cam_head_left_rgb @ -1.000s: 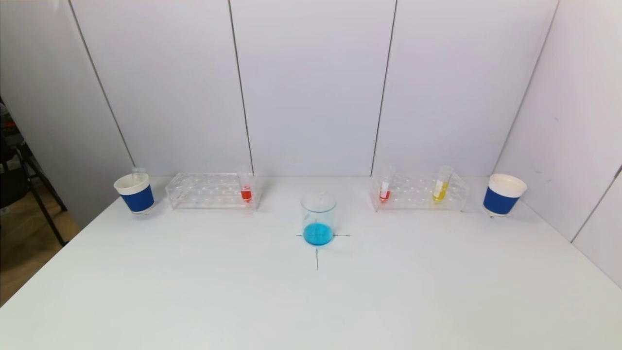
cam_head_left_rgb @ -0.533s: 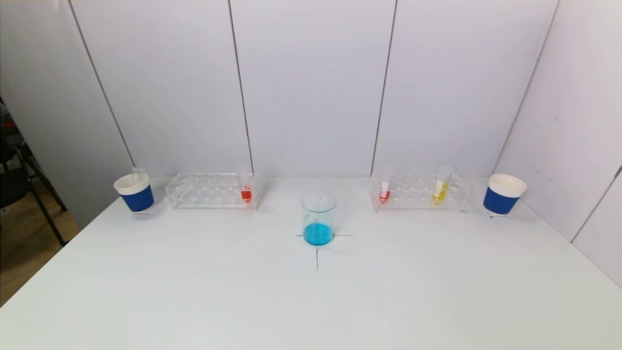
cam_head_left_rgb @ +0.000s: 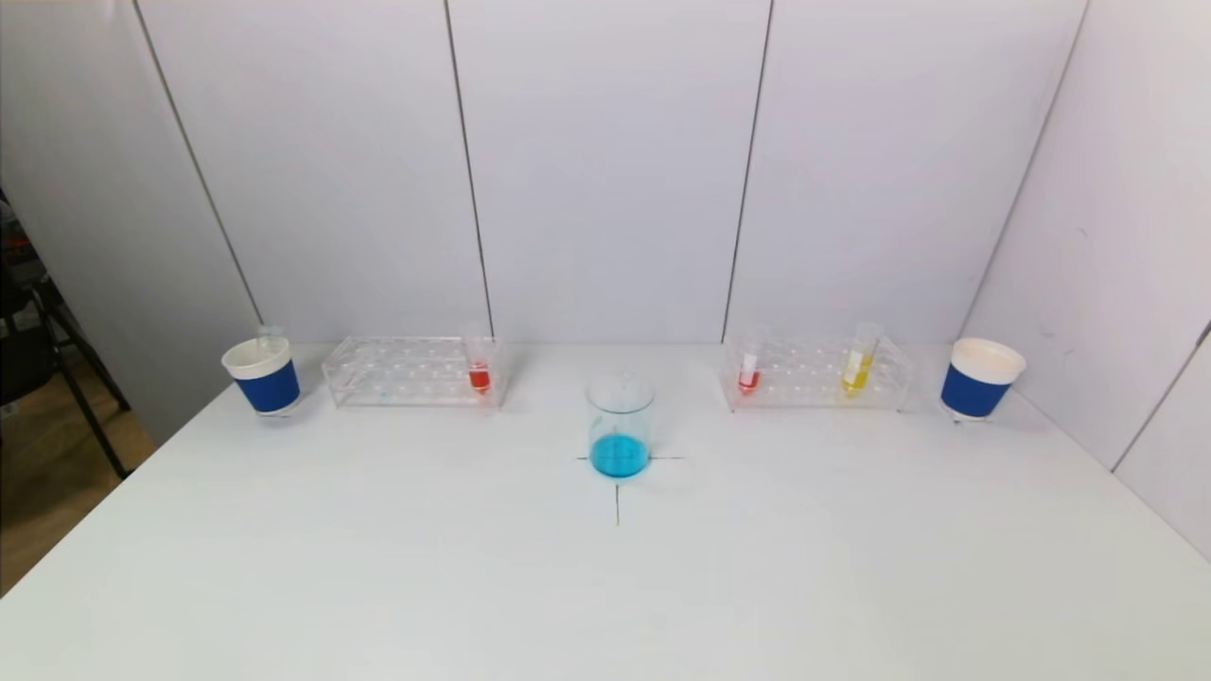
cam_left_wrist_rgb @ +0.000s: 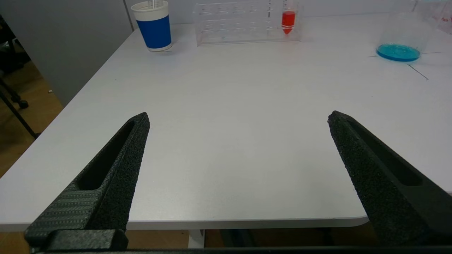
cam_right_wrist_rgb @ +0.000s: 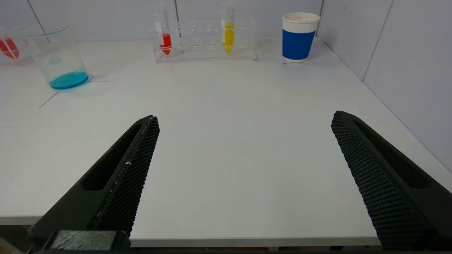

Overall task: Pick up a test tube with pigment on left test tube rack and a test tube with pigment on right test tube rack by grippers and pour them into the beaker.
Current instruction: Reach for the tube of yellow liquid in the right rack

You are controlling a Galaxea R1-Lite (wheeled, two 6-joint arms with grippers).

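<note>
Sitting at mid-table [cam_head_left_rgb: 378, 567] on a cross mark: the beaker [cam_head_left_rgb: 620, 426], holding a shallow blue layer. Flanking the beaker toward the back wall: the left rack [cam_head_left_rgb: 409, 372] and the right rack [cam_head_left_rgb: 816, 375], each just short of a blue cup [cam_head_left_rgb: 263, 376] at the far end. Standing upright in the left rack, at the end nearest the beaker: one red tube [cam_head_left_rgb: 479, 364]. Standing upright in the right rack: a second red tube [cam_head_left_rgb: 748, 364] at the end nearest the beaker and a yellow tube [cam_head_left_rgb: 860, 359] further from it. Hovering at the near table edge, well short of the beaker and both racks: the left gripper [cam_left_wrist_rgb: 238, 118] and right gripper [cam_right_wrist_rgb: 243, 120], both spread wide and holding nothing. Lying ahead of each gripper, long axes vertical: its own rack's tubes, likely calling for a forward reach and a sideways pinch.
</note>
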